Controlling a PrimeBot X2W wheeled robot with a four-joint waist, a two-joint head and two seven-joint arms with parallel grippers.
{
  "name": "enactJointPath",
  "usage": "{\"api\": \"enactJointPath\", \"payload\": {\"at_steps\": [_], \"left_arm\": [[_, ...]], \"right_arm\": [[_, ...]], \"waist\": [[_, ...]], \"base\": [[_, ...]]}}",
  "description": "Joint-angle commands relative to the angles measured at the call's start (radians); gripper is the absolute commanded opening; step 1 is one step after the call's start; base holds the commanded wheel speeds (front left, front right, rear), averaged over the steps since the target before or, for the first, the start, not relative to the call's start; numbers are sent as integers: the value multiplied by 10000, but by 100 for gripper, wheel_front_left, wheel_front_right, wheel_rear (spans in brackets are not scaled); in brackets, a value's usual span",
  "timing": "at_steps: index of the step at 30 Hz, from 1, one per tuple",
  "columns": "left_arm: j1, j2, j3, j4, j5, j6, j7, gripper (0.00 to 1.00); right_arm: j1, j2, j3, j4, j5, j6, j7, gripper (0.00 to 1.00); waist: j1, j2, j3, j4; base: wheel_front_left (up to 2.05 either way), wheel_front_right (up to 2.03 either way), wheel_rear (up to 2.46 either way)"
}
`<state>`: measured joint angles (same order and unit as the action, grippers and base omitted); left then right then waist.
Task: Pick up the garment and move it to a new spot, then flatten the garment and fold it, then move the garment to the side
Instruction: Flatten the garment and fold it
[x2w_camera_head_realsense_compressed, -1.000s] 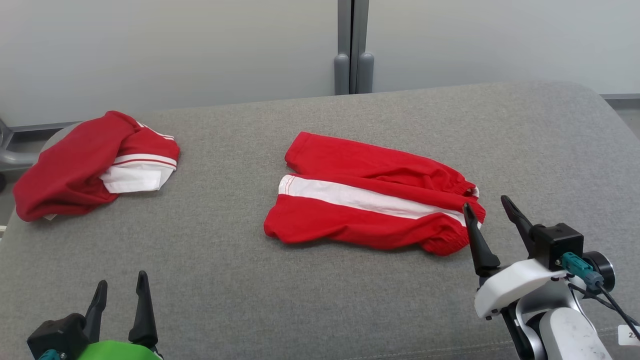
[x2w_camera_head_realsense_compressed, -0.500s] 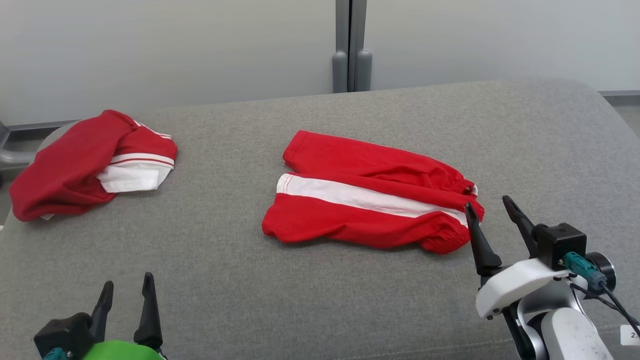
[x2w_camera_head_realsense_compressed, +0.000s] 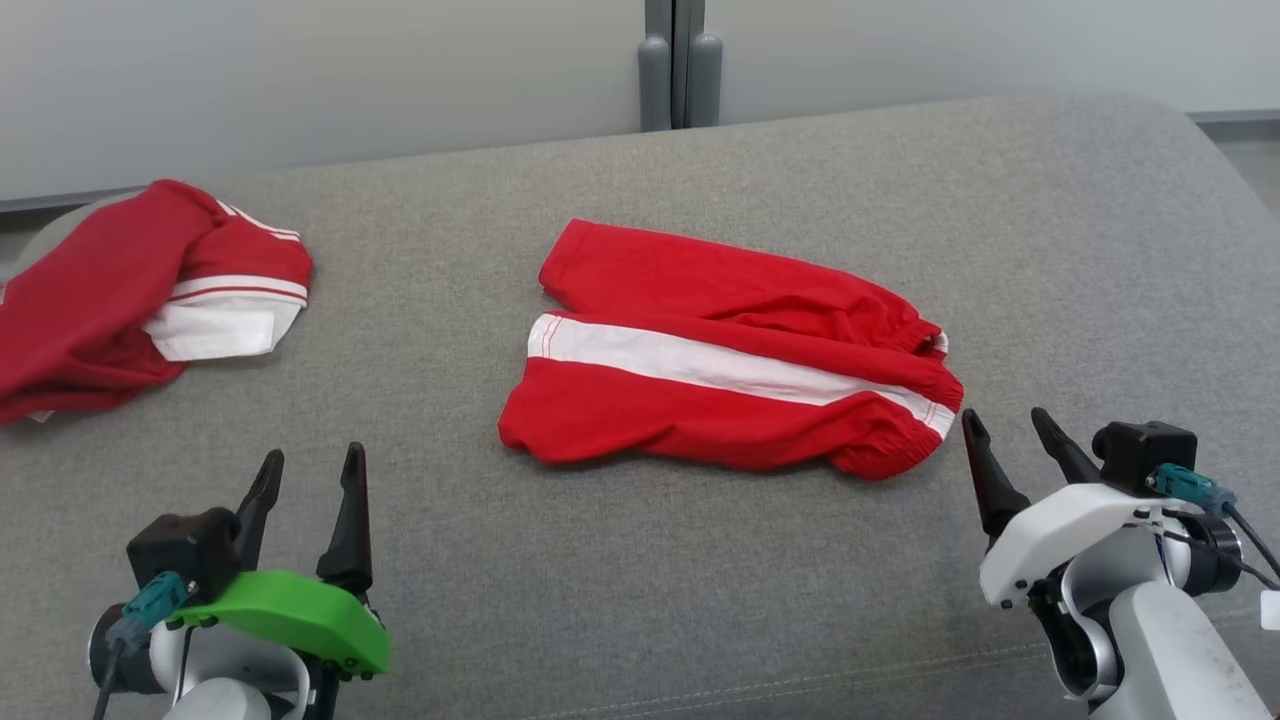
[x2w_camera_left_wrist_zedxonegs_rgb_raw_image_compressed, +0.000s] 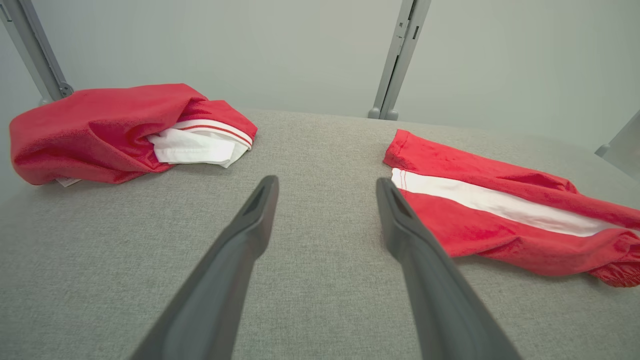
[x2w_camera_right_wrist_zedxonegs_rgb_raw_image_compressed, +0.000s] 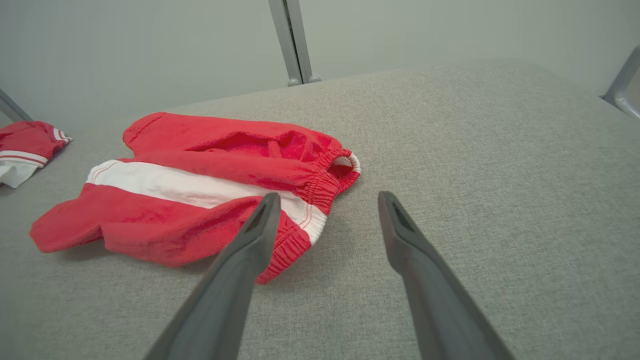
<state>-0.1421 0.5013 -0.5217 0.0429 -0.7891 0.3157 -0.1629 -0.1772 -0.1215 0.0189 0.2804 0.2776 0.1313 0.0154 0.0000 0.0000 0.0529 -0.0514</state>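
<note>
Since the soft red white-striped shorts (x2w_camera_head_realsense_compressed: 700, 420) look limp, the empty, wide-spread left gripper (x2w_camera_head_realsense_compressed: 312, 455) and right gripper (x2w_camera_head_realsense_compressed: 1004, 414) should pinch the waistband (x2w_camera_head_realsense_compressed: 935, 395).

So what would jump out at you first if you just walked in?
The bright red shorts with a white stripe, lying in the middle of the grey fabric surface. Next, a crumpled red and white garment at the far left. Near the bottom sit the left gripper and right gripper, both open and empty.
</note>
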Motion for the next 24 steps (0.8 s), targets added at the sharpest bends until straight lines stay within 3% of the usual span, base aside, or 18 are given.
{"api": "enactJointPath", "payload": {"at_steps": [1,14,17,18,20,22,24], "left_arm": [[-188,-45,-31,53,105,-70,-19,100],[-671,-302,-443,317,316,-264,-27,100],[-610,-299,-461,347,302,-271,-58,100],[-575,-293,-465,348,297,-262,-70,100],[-501,-268,-469,355,284,-249,-90,100],[-445,-247,-468,356,267,-232,-86,100],[-450,-260,-474,351,241,-228,-81,100]], "right_arm": [[-170,-97,-8,138,61,-10,-55,100],[-1890,-89,692,3356,1820,-7,-591,99],[-2084,-210,1047,3755,2015,-9,-764,74],[-2147,-217,1150,3846,2093,-7,-840,51],[-2213,-286,1363,3999,2255,-9,-935,33],[-2218,-357,1541,4113,2372,-9,-1009,0],[-2204,-394,1681,4124,2452,-9,-1104,0]], "waist": [[0,0,308,-32],[0,0,942,542],[0,0,952,612],[0,0,950,628],[0,0,947,644],[0,0,940,640],[0,0,937,617]], "base": [[0,0,0],[0,0,0],[0,0,0],[0,0,0],[0,0,0],[0,0,0],[0,0,0]]}}
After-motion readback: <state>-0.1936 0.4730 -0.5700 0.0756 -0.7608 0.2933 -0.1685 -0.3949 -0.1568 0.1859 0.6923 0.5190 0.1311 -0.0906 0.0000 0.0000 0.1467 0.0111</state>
